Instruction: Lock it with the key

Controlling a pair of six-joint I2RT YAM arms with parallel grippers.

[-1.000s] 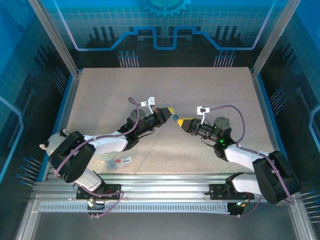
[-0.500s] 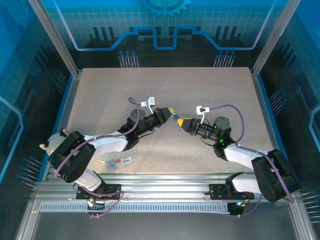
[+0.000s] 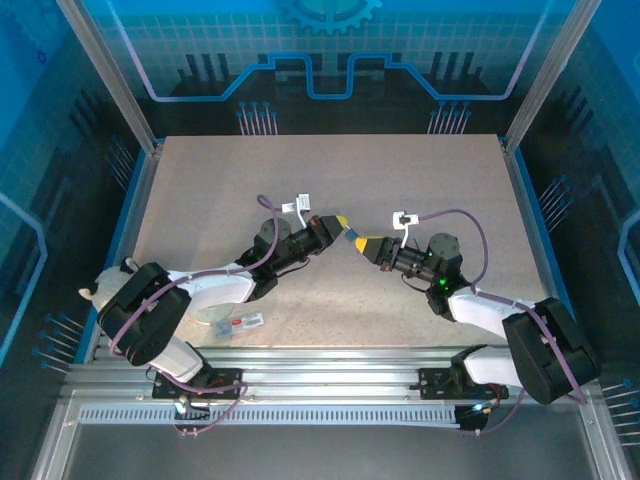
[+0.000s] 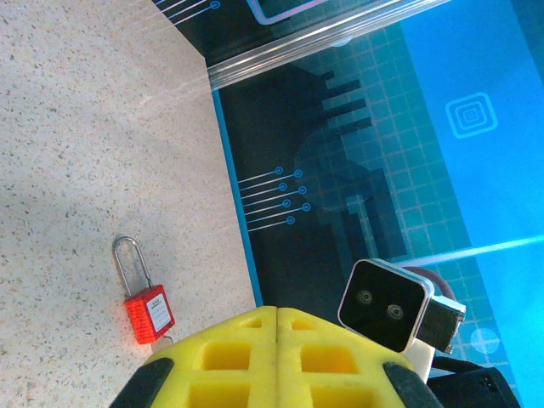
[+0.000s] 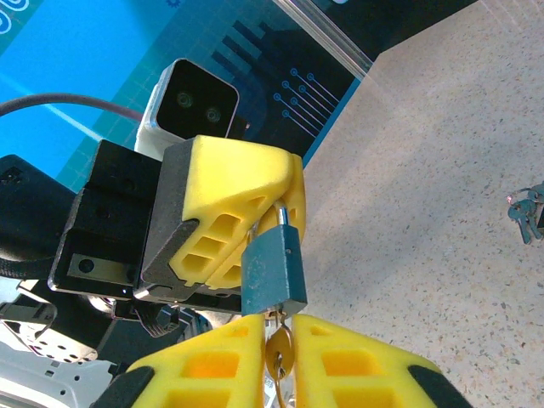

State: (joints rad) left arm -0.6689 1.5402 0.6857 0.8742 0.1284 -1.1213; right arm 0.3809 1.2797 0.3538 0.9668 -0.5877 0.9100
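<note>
Both the left gripper [image 3: 343, 222] and the right gripper [image 3: 371, 243] meet at one padlock [image 3: 353, 236] over the table [image 3: 300, 170].
Top view: the padlock sits at the left gripper's 4 o'clock. Left wrist view: its fingers are pressed together, and a red padlock [image 4: 146, 308] lies at their 10 o'clock. Right wrist view: the left fingers clamp the shackle, and the right fingers, narrow, pinch the key [image 5: 279, 350] at the padlock's 6 o'clock.

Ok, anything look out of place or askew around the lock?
Nothing stands out. The left hand grips the blue padlock by its shackle, the key sits in its underside, held by the right hand, and a red padlock lies on the table.
</note>
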